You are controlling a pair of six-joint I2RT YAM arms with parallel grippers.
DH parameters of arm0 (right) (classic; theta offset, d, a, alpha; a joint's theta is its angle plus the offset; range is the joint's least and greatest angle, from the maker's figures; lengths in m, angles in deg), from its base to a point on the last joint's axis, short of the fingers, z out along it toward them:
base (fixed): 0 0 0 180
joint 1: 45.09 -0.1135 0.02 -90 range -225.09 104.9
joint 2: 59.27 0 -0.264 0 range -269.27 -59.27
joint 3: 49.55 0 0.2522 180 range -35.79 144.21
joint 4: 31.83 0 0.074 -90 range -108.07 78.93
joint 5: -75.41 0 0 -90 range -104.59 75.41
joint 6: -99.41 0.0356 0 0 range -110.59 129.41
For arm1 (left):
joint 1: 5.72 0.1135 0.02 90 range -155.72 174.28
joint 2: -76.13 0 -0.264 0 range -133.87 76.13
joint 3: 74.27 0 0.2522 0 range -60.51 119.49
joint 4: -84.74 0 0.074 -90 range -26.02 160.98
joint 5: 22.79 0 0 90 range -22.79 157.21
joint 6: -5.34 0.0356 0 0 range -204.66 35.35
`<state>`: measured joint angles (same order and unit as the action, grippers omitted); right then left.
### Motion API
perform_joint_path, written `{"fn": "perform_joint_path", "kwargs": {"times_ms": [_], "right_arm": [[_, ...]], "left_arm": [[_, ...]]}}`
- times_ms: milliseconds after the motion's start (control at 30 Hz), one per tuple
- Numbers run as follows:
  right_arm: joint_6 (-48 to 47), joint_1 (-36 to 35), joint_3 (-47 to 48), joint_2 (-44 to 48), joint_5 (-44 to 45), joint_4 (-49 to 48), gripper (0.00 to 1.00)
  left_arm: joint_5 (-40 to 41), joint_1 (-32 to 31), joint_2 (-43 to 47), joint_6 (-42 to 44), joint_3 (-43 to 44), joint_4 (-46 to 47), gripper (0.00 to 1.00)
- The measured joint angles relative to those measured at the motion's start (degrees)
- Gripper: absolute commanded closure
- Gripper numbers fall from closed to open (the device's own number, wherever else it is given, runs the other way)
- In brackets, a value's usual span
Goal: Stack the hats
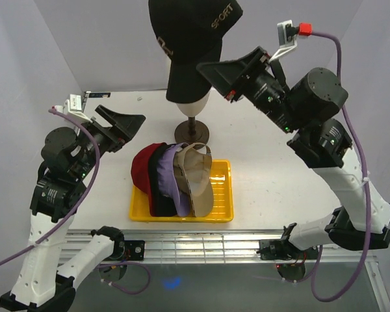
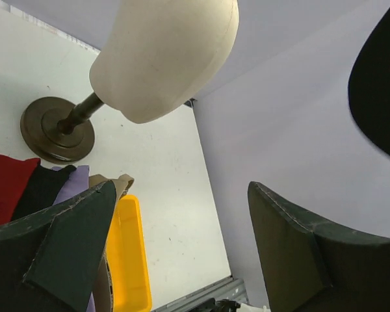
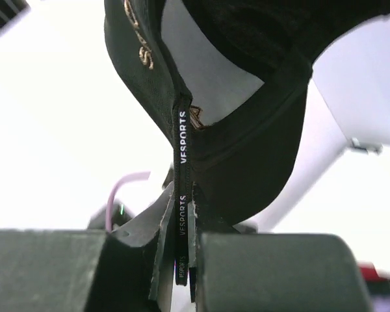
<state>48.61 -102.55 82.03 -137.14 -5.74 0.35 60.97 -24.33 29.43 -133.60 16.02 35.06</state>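
Our main worry is the grip: the right tool (image 3: pixel 182 240) is closed on nothing more than the edge of the black cap (image 1: pixel 188 39), the one lettered in gold, so the whole cap dangles from a narrow grip. We judge that a quick swing or a jerk could let the edge slide out and drop the cap onto the surface (image 1: pixel 266 175), away from the pile. A hanging cap also turns freely, so we could set it down crooked or crown-up on the others. On the way down it could brush the cream mannequin head (image 2: pixel 162 55), which stands bare on a slim stand and might tip. The left tool (image 1: pixel 127 123) hangs open and empty just left of the pile, and a careless move there could knock the row over.

The held cap is up in the air, above and behind the yellow tray (image 1: pixel 224 195). It looks soft, its crown folded where it hangs, with a curved brim. In the tray we see the rest nested on their sides: the red cap (image 1: pixel 142 170) outermost, then a dark cap (image 1: pixel 157 188), the lavender cap (image 1: pixel 172 179) and the tan cap (image 1: pixel 198 182), hollow side showing
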Motion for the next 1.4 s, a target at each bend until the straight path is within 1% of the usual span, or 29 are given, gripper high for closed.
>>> {"fn": "perform_joint_path", "kwargs": {"times_ms": [67,133,200,267,367,433,500,567,700,900,1033,1200,1400], "right_arm": [[5.3,6.4,-2.4,-0.8,-6.1,-7.6,0.92],[13.0,13.5,-6.4,-2.0,-12.8,-18.0,0.92],[23.1,19.8,-7.7,-6.2,-18.9,-28.3,0.92],[33.1,23.9,-7.2,-12.2,-23.5,-38.7,0.92],[47.5,27.6,-1.2,-24.0,-28.9,-50.2,0.92],[55.5,29.3,1.4,-29.9,-31.6,-54.6,0.92],[62.3,30.7,1.1,-33.5,-33.6,-58.4,0.92],[66.7,32.0,-2.0,-34.0,-35.1,-60.7,0.92],[71.3,34.9,-10.7,-30.9,-37.3,-67.0,0.92],[73.6,37.3,-20.4,-25.1,-39.2,-76.2,0.92],[74.4,36.7,-22.0,-24.5,-40.7,-81.4,0.92],[74.6,36.4,-24.1,-24.6,-42.2,-84.5,0.92],[74.7,36.4,-26.0,-26.0,-43.6,-85.9,0.92]], "left_arm": [[1.4,0.0,1.1,-0.3,0.1,-0.4,0.07],[2.4,0.0,1.6,-0.7,0.2,-0.9,0.07],[3.0,0.0,1.7,-0.7,0.2,-1.6,0.07],[3.7,0.0,1.6,-0.7,0.2,-2.1,0.07],[4.2,0.0,1.7,-0.7,0.1,-2.7,0.07],[4.4,0.0,1.8,-0.7,0.0,-2.8,0.08],[4.4,0.0,1.8,-0.7,-0.2,-2.8,0.08],[4.3,0.0,1.9,-0.7,-0.6,-2.7,0.08],[4.3,0.0,1.7,-1.0,-1.5,-2.6,0.08],[3.8,0.0,1.0,-1.2,-1.9,-2.4,0.08],[3.6,0.0,1.0,-1.6,-2.4,-1.8,0.08],[3.5,0.0,1.2,-1.8,-3.0,-1.7,0.08],[3.5,0.0,1.3,-1.8,-3.0,-1.6,0.09]]}}
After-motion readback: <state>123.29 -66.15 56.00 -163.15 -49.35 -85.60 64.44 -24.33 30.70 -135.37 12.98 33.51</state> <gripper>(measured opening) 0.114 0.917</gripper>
